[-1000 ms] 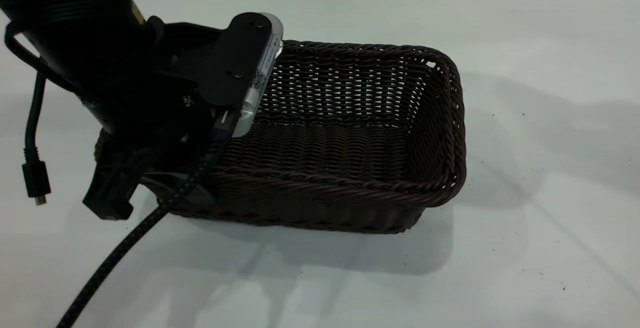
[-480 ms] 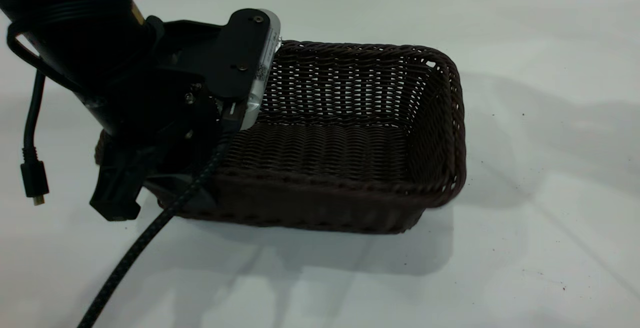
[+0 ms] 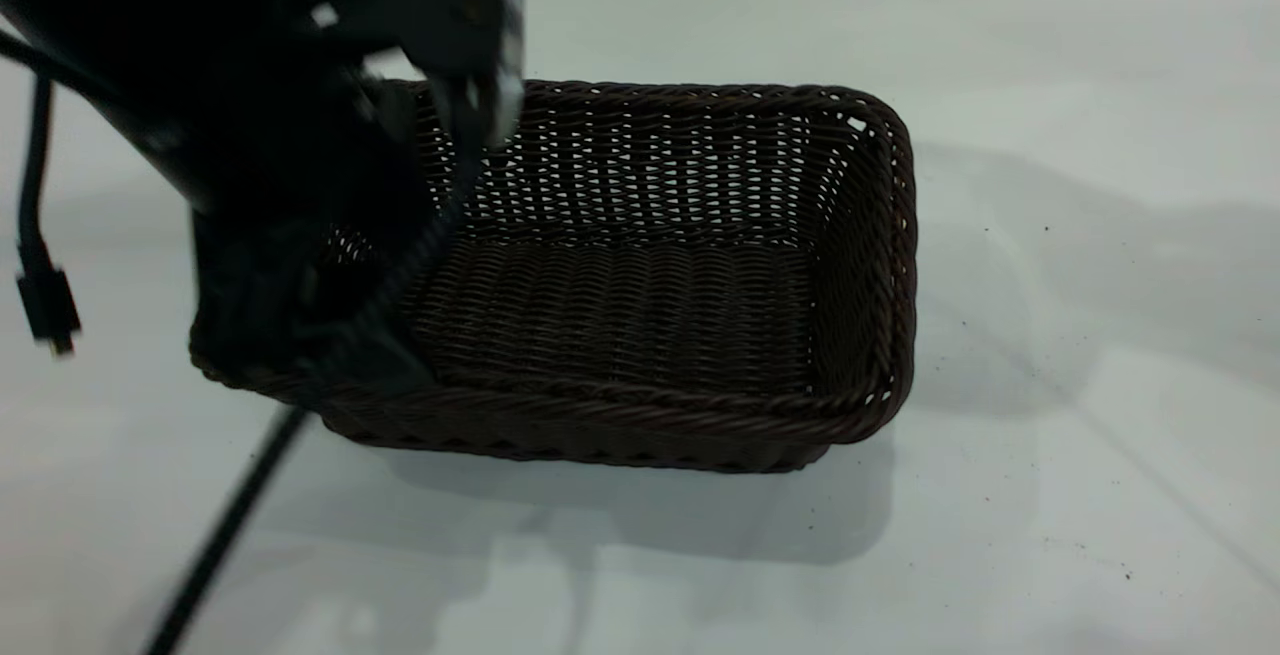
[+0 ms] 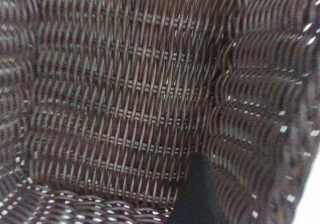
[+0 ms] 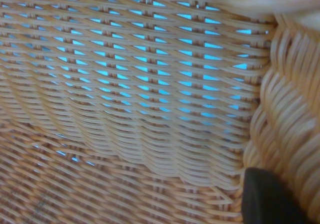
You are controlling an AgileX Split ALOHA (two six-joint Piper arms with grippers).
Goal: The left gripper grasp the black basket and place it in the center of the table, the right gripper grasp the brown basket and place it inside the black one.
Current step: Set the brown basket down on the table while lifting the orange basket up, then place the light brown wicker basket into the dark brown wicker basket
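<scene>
only right wrist shows brown basket [image 5: 140, 109] weave.

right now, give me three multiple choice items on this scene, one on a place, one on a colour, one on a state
1. Where is the left gripper?
A. at the black basket's left end
B. parked off the table
C. above the basket's right end

2. What colour is the basket in the right wrist view?
A. white
B. orange-tan
C. green

3. What does the black basket hold, apart from the gripper?
A. the brown basket
B. a cloth
C. nothing

Answers:
1. A: in the exterior view the arm comes down at the basket's left end, and the left wrist view shows a fingertip inside the weave.
2. B: the brown basket fills that view.
3. C: its woven floor lies bare on the table.
</scene>
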